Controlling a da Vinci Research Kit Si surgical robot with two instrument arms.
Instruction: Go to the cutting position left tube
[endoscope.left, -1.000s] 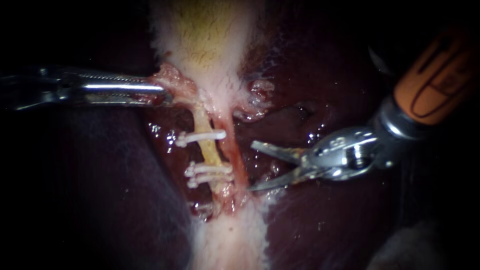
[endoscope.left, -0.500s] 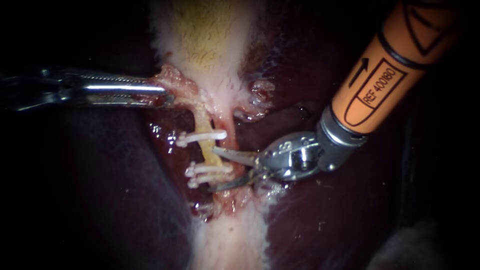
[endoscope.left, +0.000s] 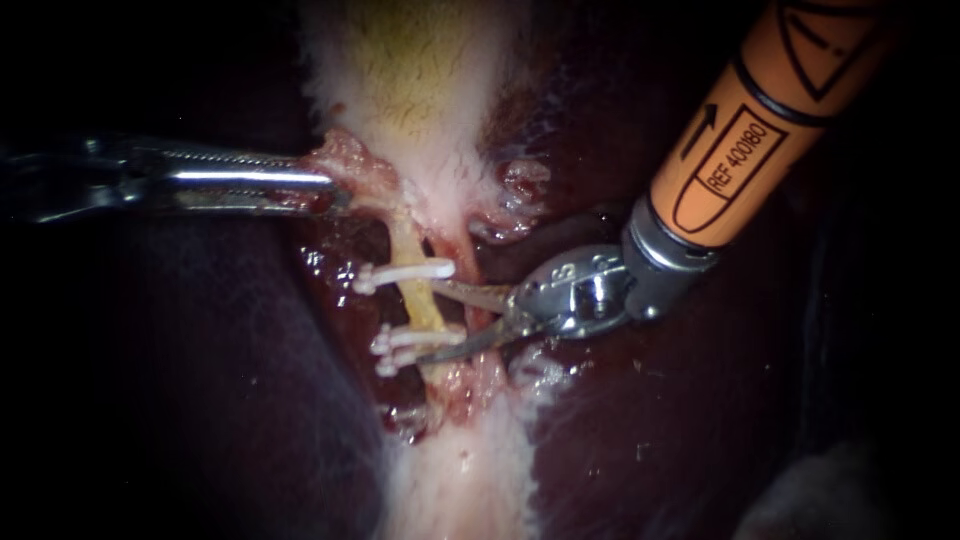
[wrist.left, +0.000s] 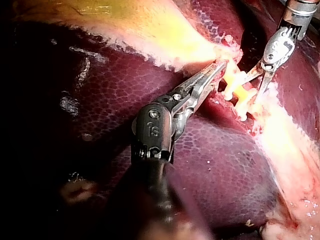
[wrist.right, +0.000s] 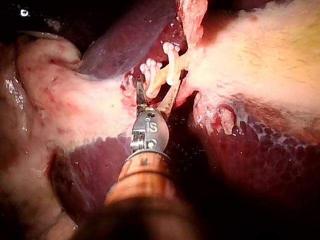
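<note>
The yellowish left tube (endoscope.left: 425, 305) runs down from the gallbladder (endoscope.left: 420, 70), with one white clip (endoscope.left: 400, 272) high on it and two clips (endoscope.left: 415, 345) lower down. My right instrument (endoscope.left: 430, 322), orange-shafted with two thin blades, is open. Its blades reach across the reddish right tube (endoscope.left: 462, 262), and the tips stand either side of the left tube between the clips. The right wrist view shows the same: the blades (wrist.right: 157, 92) straddle the tube (wrist.right: 159, 80). My left instrument (endoscope.left: 325, 190) is shut on pale tissue (endoscope.left: 350, 165) at the gallbladder's lower end, also seen in the left wrist view (wrist.left: 217, 67).
Dark liver (endoscope.left: 200, 360) lies on both sides of the pale strip of tissue (endoscope.left: 460, 470) that carries the tubes. Ragged tissue (endoscope.left: 515, 190) sits right of the tubes, close above the right instrument's wrist (endoscope.left: 575, 290).
My right instrument has moved left and slightly up, from beside the tubes until its open blades stand around the left tube between the clips. The left instrument has held still.
</note>
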